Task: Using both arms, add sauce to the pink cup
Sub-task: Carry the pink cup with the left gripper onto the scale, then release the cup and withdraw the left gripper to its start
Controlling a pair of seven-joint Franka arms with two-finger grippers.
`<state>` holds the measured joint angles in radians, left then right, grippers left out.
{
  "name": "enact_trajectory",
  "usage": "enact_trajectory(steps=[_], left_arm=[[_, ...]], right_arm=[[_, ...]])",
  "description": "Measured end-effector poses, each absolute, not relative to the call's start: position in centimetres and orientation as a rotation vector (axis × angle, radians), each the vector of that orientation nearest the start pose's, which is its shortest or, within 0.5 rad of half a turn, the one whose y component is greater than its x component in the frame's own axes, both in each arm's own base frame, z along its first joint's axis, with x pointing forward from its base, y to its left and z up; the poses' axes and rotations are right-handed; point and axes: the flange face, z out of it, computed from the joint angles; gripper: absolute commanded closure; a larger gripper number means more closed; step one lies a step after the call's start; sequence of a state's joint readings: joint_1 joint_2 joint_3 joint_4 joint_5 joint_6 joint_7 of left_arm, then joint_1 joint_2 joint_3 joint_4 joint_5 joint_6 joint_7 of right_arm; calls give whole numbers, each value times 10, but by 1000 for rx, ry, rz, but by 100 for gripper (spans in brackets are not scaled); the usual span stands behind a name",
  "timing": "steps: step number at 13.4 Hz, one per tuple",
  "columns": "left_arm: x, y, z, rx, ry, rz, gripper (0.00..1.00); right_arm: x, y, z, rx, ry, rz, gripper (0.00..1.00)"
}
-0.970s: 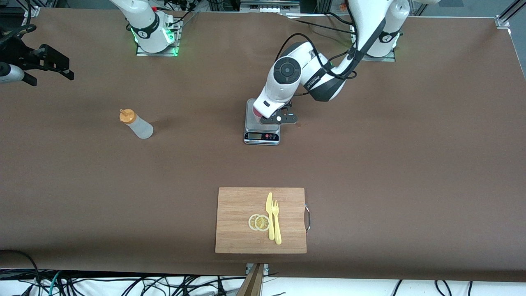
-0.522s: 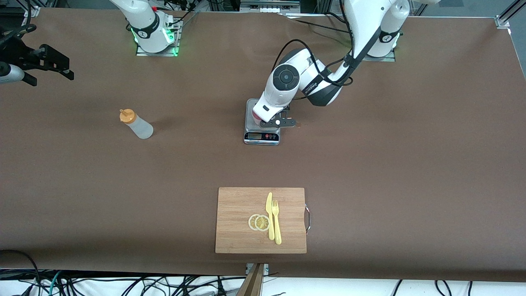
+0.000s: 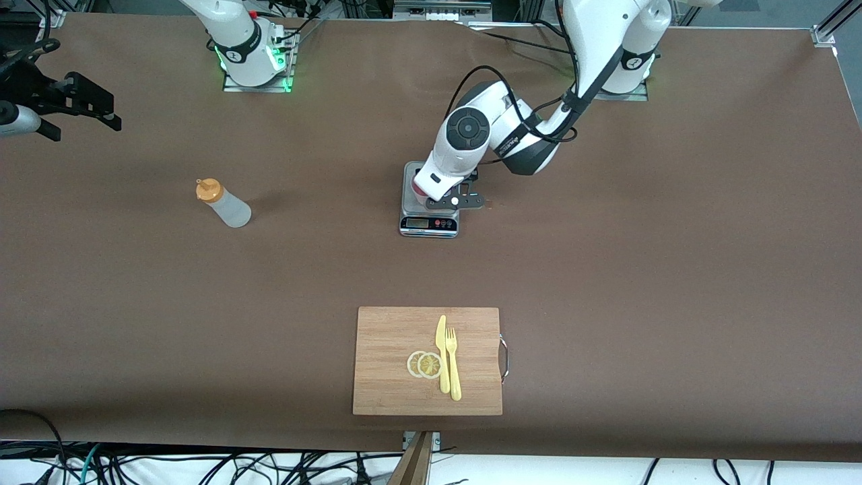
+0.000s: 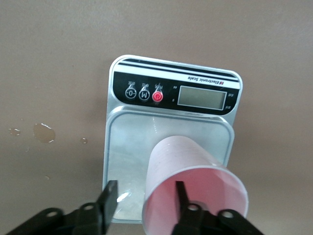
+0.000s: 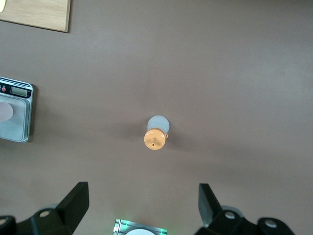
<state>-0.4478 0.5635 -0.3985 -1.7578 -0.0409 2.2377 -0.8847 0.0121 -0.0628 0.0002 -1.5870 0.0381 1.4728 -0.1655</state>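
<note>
Lowest in the front frame we see a wooden cutting board [image 3: 404,360] carrying two lemon slices [image 3: 424,364], a yellow knife [image 3: 442,350] and a yellow fork [image 3: 453,364], none of which look to us like part of this job. Higher, near the frame's centre, sits a digital scale [image 3: 429,222], and on its platform stands the pink cup [image 4: 193,183], upright. Our left gripper [image 4: 144,196] is down at the cup with its jaws open: in the left wrist view one finger stands inside the rim and the other out over the scale's platform, so the cup's wall lies between them, and we cannot tell whether either finger touches it. A few small wet spots [image 4: 43,132] mark the table beside the scale. At about the same height in the front frame, toward the right arm's end of the table, the sauce [image 3: 223,202] stands alone, orange cap on, well apart from the cup. Our right gripper [image 5: 142,203] hangs high over it with its jaws spread wide, holding nothing; the right wrist view looks straight down on the cap. We judge the task barely begun: the cup is placed on the scale, yet the bottle is ungrasped, and lifting, carrying, tipping and squeezing all remain.
</note>
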Motion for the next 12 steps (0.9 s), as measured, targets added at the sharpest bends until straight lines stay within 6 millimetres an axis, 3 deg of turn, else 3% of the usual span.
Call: enact_trajectory(steps=[3,6,9,12], left_arm=[[455,-479,286,-3242,-179,334,0],[452,-477,323,-3216,-153,331,0],[451,-469,380,-3181,-141,322,0],[472,-443,450,-3164,-193,307,0]], right_arm=[[524,11,642,-3086,-280,77,1],[524,11,642,-3086,-282,81,1],[524,13,642,-3085,-289,81,1],[524,15,642,-3085,-295,80,1]])
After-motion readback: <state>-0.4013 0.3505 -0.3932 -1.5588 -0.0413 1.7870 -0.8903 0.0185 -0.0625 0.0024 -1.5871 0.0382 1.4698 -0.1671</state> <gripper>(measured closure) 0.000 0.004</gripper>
